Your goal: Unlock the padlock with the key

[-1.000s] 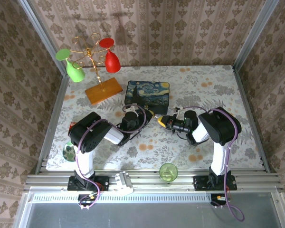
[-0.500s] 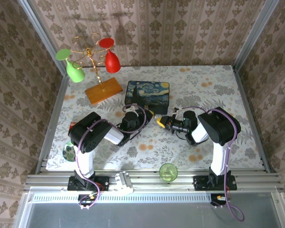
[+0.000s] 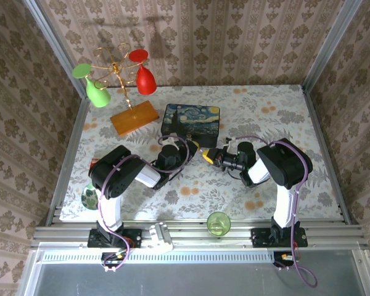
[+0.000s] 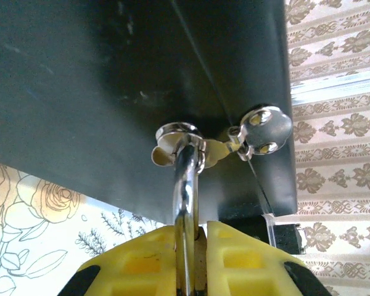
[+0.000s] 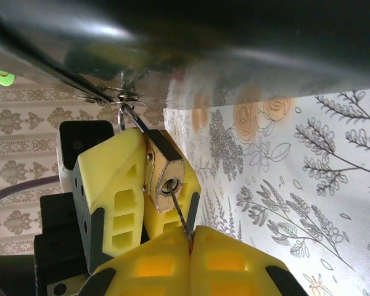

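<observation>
Two grippers meet just in front of the painted box [image 3: 191, 120]. Nearest, the right gripper [image 5: 189, 239] is pinched tight on the key [image 5: 179, 213], whose tip reaches the keyhole in the end of the padlock [image 5: 163, 163]. The left gripper [image 4: 190, 237] is clamped on the padlock, fingers closed about its body, and the shackle passes through the latch [image 4: 176, 134] on the box's front wall. Behind the box, to its left, stands a glass rack [image 3: 120, 74].
</observation>
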You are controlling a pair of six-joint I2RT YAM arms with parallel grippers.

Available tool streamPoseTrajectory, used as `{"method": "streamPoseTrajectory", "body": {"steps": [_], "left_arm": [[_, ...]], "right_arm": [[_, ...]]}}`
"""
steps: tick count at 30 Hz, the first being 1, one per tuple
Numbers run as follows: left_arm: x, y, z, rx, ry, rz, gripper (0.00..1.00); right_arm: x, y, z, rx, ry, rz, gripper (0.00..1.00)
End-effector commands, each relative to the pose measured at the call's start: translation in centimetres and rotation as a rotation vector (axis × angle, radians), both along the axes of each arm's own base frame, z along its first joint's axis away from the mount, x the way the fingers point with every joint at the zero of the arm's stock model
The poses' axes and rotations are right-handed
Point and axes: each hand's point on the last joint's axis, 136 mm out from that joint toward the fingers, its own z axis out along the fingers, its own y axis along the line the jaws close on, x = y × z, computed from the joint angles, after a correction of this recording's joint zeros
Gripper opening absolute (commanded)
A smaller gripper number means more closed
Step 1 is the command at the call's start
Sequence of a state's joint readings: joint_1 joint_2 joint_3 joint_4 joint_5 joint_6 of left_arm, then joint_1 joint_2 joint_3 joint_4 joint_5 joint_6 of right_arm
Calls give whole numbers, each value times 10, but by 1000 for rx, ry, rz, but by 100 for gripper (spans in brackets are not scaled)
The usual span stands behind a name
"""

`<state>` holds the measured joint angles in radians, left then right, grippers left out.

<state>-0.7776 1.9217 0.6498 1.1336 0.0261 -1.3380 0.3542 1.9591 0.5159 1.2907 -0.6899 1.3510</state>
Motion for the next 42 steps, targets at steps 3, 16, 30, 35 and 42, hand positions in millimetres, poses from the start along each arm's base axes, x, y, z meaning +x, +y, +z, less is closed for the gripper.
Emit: {"method": "streamPoseTrajectory", "body": {"steps": [3, 16, 30, 35, 42], "left_arm": [[-8, -25, 38, -124, -69, -85, 0], [-8, -37, 62, -137, -107, -107, 0], [-12, -40, 47, -149, -77, -135, 0], [-15, -41, 44, -140, -73, -145, 0], [-20, -48, 48, -122, -86, -200, 0]], "right_arm": [[15, 4, 23, 45, -63, 5, 0], [23, 9, 16, 72, -7, 6, 0], [23, -15, -1, 69, 39, 33, 0], [25, -16, 6, 73, 21, 41, 0], [34, -24, 6, 92, 53, 88, 0]]}}
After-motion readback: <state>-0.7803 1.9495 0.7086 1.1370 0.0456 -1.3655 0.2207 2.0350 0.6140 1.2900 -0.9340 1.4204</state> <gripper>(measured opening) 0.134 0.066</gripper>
